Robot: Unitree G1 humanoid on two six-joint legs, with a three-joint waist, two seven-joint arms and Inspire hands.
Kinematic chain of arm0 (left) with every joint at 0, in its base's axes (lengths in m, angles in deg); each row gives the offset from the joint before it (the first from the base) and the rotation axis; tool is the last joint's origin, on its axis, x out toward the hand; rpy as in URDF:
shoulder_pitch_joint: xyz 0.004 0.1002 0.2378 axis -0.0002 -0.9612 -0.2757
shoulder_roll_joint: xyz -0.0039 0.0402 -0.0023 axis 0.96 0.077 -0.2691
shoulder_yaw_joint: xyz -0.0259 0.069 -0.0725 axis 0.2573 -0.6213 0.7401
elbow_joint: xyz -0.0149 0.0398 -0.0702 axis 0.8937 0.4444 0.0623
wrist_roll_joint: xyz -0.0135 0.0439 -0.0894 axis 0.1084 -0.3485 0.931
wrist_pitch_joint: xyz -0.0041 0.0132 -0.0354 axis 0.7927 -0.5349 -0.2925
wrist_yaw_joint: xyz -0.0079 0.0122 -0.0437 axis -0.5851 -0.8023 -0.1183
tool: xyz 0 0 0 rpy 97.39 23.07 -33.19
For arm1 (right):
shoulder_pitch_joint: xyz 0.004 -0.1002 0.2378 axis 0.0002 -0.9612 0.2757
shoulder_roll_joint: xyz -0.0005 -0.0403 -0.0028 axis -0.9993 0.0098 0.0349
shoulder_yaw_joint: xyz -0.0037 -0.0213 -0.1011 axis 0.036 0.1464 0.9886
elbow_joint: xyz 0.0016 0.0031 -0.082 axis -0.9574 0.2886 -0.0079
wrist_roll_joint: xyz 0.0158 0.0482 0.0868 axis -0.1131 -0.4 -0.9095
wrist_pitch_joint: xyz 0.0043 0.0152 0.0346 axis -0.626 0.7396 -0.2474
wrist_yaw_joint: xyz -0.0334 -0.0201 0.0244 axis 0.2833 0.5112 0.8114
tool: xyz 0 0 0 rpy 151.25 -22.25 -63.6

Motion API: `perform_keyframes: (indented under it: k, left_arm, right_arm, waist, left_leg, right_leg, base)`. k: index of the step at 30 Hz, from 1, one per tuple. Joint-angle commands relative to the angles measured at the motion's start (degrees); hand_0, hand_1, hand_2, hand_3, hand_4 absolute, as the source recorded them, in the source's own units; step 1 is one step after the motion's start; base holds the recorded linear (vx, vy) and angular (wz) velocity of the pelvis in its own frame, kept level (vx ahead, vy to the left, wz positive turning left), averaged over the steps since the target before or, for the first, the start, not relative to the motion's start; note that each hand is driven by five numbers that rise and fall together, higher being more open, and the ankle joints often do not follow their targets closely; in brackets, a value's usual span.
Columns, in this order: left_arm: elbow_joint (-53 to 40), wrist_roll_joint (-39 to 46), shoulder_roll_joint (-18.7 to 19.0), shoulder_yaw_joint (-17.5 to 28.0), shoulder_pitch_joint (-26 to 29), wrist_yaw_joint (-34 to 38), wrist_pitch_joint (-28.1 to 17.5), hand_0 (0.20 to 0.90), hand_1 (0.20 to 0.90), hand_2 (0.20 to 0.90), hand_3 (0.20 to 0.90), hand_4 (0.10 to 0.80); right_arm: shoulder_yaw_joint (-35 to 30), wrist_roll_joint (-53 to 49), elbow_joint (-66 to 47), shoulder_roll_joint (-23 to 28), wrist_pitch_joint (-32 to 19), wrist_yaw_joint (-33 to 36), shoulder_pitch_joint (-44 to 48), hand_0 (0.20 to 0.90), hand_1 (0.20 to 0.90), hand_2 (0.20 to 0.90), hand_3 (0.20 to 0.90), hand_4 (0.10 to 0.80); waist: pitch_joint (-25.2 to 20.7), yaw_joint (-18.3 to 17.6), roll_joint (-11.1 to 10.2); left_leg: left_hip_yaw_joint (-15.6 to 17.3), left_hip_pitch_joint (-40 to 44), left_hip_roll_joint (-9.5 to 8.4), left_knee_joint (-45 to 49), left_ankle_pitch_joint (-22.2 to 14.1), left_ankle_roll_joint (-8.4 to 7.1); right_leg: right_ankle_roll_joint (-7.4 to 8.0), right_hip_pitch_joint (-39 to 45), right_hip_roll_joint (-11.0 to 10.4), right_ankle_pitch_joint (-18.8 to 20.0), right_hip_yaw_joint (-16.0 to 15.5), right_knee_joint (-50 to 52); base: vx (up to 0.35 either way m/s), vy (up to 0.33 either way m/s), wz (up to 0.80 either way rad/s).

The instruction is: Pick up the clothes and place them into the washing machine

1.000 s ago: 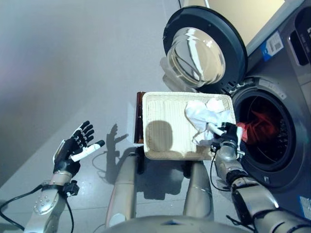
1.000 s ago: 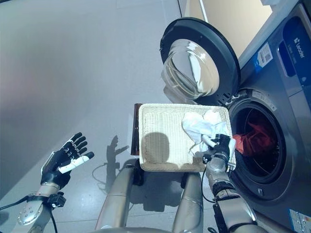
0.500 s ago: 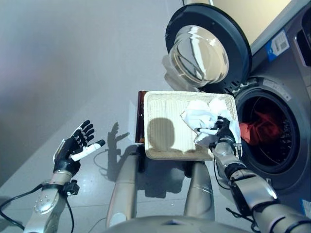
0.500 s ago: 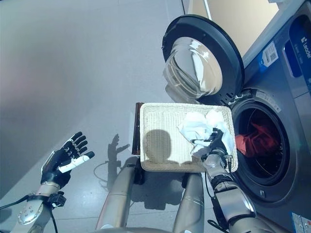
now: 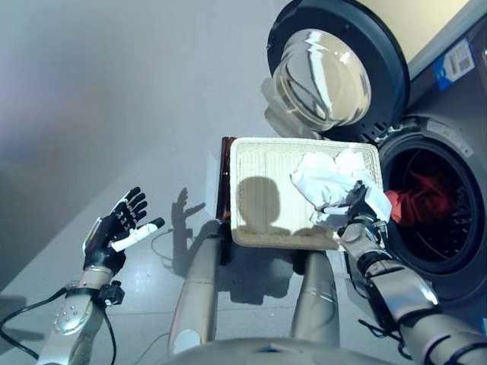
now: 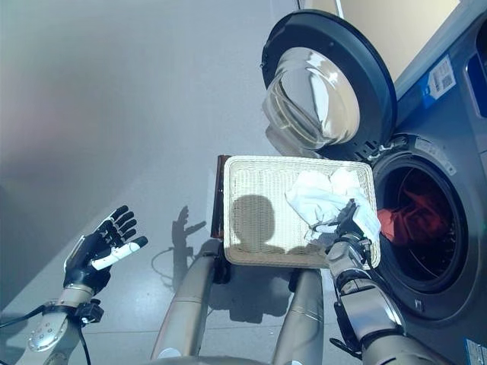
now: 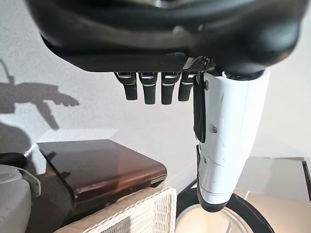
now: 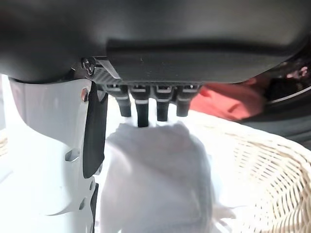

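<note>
A crumpled white cloth [image 5: 329, 181] lies in the right part of a shallow cream wicker basket [image 5: 262, 228]. My right hand [image 5: 358, 207] rests over the cloth's near edge, fingers straight and spread, thumb out. The right wrist view shows the white cloth [image 8: 155, 179] just under the fingers, nothing curled round it. To the right, the washing machine's drum [image 5: 434, 258] stands open and holds a red garment [image 5: 421, 199]. Off to the left, low over the floor, my left hand [image 5: 114, 232] hangs open and empty.
The round machine door [image 5: 335, 65] is swung open behind the basket. The basket sits on a dark brown stand [image 7: 97, 165], its edge showing at the basket's left side [image 5: 226, 175]. Grey floor lies all around to the left.
My right hand has opened and let go of the white cloth in the basket. The camera has shifted a little. The left hand has not moved.
</note>
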Motion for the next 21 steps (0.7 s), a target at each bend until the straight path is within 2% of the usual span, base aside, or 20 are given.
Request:
perform_keyframes:
  k: [1, 9, 21]
  left_arm:
    - [-7.3, -0.1, 1.5, 2.6, -1.2, 0.2, -4.7, 0.900, 0.900, 0.900, 0.900, 0.800]
    - [-12.3, 1.2, 4.6, 2.1, -1.6, -2.0, -4.8, 0.900, 0.900, 0.900, 0.900, 0.800]
    - [-12.8, 1.0, 4.8, 1.2, 0.2, -2.3, -5.3, 0.900, 0.900, 0.900, 0.900, 0.800]
  right_arm:
    - [1.2, -1.9, 1.5, 4.4, -0.8, 2.5, 1.8, 0.900, 0.900, 0.900, 0.900, 0.800]
    - [1.9, -1.8, 9.8, 6.6, 3.0, -1.5, 5.0, 0.900, 0.900, 0.900, 0.900, 0.800]
    - [2.6, -3.0, 7.5, 5.5, 0.6, -4.2, 5.0, 0.900, 0.900, 0.900, 0.900, 0.800]
  waist:
    - [-2.2, 0.5, 0.3]
    - [-2.0, 2.9, 2.7]
    - [-2.5, 3.5, 3.6]
  left_leg:
    - [-3.2, -0.8, 2.11, -7.7, 4.4, -4.38]
    - [-3.6, -3.8, 1.52, -4.9, 3.9, -4.09]
    - [-3.2, -5.6, 1.15, -5.0, 4.2, -3.67]
  right_leg:
    - [-0.32, -0.3, -1.4, 2.0, 1.5, -2.4]
    - [-0.57, -3.7, -2.3, 0.8, 2.6, 1.3]
    - [-0.36, -6.6, -2.7, 0.8, 3.4, 2.5]
  base:
    - [0.000, 0.000, 0.00]
    - [-0.009, -0.009, 0.03]
    - [0.001, -0.002, 0.01]
